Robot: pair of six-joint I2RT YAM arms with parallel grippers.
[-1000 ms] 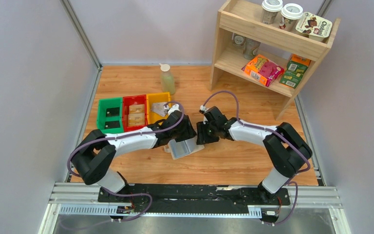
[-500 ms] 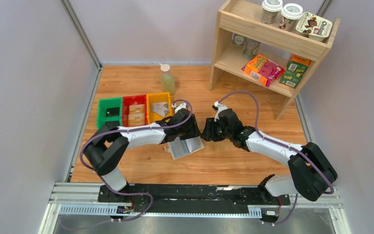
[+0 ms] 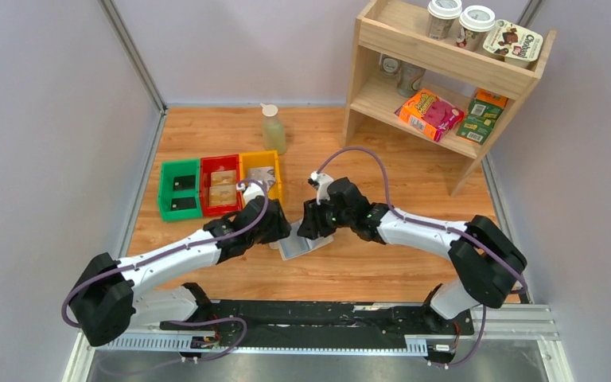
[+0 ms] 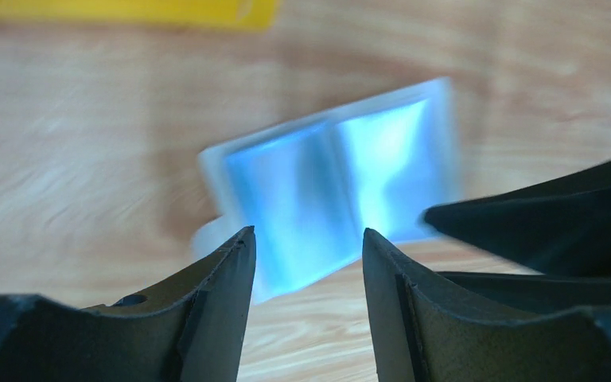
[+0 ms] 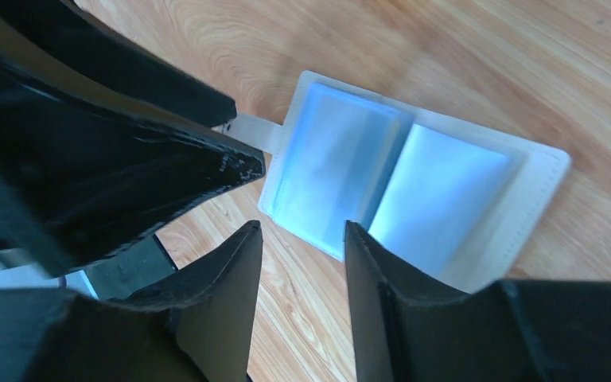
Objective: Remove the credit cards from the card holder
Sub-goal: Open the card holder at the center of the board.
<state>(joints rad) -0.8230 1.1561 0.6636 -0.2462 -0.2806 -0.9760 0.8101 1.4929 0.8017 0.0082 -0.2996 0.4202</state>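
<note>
Card holder [image 3: 301, 245] lying open, bins [image 3: 165, 191] nearby

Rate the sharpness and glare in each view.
Top external: sharp and evenly lit. Left wrist: motion-smeared throughout, with the open card holder glowing a washed-out blue. Right wrist: the card holder has crisper edges, but its inner panels are glary.

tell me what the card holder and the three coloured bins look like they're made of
Card holder: likely faux leather or soft vinyl, matte cream border with what looks like stitching; inner panels look like glossy clear plastic sleeves, pale blue sheen. Bins: rigid moulded plastic, solid colours, slight gloss.
</note>
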